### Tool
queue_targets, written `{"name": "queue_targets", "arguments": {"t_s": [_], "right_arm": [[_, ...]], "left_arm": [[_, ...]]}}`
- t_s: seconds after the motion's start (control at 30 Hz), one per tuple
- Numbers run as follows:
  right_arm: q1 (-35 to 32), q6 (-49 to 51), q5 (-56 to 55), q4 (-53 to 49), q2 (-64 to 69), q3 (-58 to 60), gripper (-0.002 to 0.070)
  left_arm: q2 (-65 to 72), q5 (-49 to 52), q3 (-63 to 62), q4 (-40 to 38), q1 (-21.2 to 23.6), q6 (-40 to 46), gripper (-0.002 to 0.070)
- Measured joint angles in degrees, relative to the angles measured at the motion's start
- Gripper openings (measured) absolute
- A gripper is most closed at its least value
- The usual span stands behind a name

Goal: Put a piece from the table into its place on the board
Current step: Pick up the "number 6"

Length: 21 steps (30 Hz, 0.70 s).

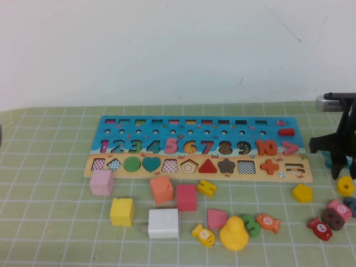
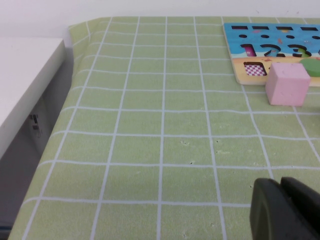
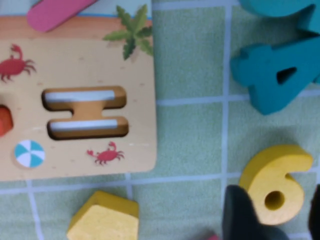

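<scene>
The left gripper sits raised over bare green checked cloth at the table's left edge; whether it is apart or together cannot be told. A pink wooden cube lies just before the long blue-and-tan wooden puzzle board. Right of the board's end, the right gripper hangs with fingers apart above the small bright-yellow wooden numeral "6", which lies flat on the cloth near a yellow pentagon block.
</scene>
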Motion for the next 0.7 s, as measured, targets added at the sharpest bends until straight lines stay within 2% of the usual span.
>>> {"name": "queue_targets", "arguments": {"t_s": [0.13, 0.23, 0.47, 0.7], "right_arm": [[0.0, 1.26, 0.12, -0.09, 0.23, -0.12, 0.0364], [0.0, 1.8, 0.12, -0.09, 1.06, -0.12, 0.0393], [0.0, 2.68, -0.19, -0.33, 2.47, -0.12, 0.0397], [0.0, 2.68, -0.08, -1.06, 3.08, -0.12, 0.0344]], "left_arm": [[0.0, 0.0, 0.0, 0.0, 0.0, 0.0, -0.0002], [0.0, 0.0, 0.0, 0.0, 0.0, 0.0, -0.0002], [0.0, 0.0, 0.0, 0.0, 0.0, 0.0, -0.0002], [0.0, 0.0, 0.0, 0.0, 0.0, 0.0, -0.0002]]}}
